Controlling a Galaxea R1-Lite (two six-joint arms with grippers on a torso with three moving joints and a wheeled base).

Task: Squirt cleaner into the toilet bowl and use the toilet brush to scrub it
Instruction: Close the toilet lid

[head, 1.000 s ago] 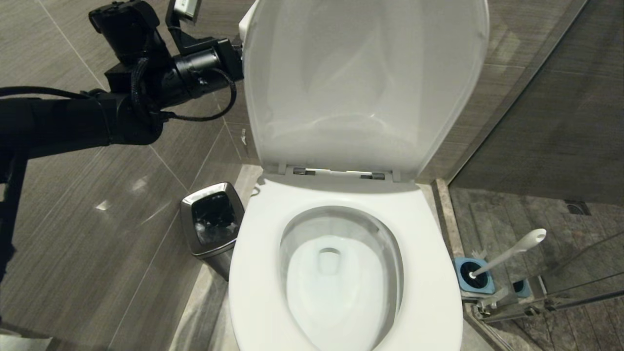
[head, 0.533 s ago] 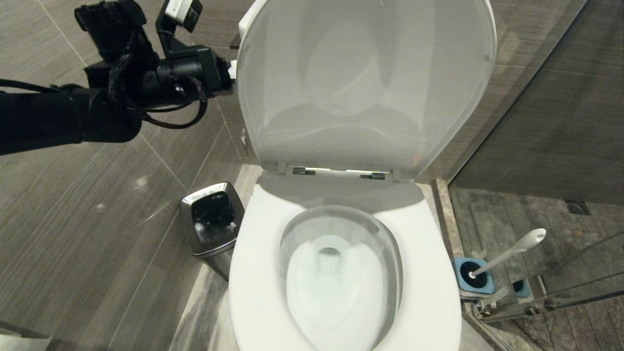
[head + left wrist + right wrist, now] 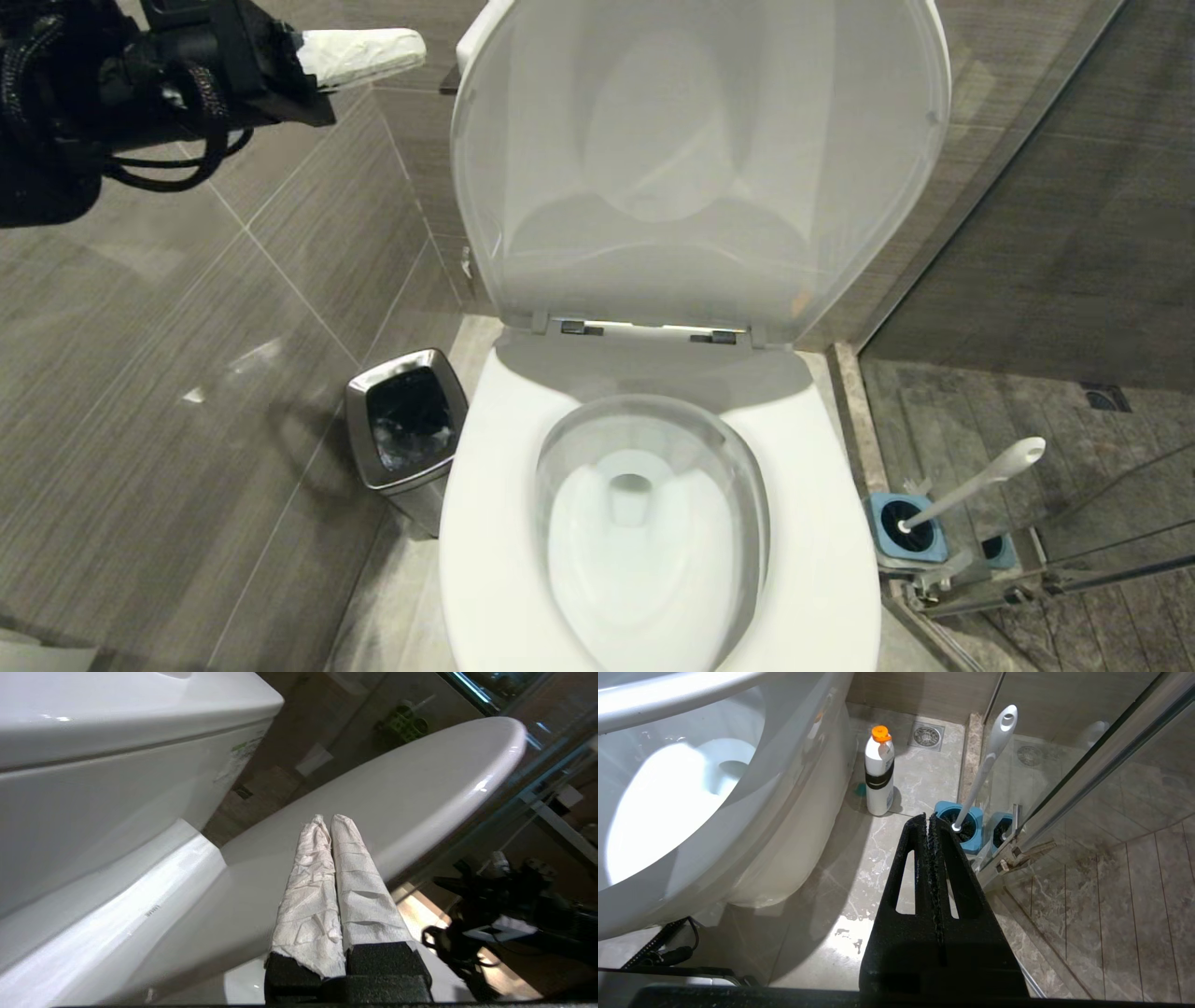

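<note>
Toilet bowl [image 3: 485, 560], a large glossy white ceramic oval basin with a wide flat rim, fills the lower middle of the head view, its near end cut off by the frame edge. Its white plastic lid [image 3: 700, 168] stands raised, its top also cropped. Pale water lies in the basin; any cleaner tint is hard to make out. The long white-handled toilet brush [image 3: 980, 481] leans in its squat blue square holder [image 3: 887, 555] on the floor right of the bowl, its bristles hidden inside. The left gripper [image 3: 411, 47], fingers wrapped in white paper and pressed together, hangs high beside the lid's left edge, holding nothing. The right gripper [image 3: 930, 819], black fingers together and empty, points toward the holder. A small square steel bin [image 3: 359, 439] stands left of the bowl.
</note>
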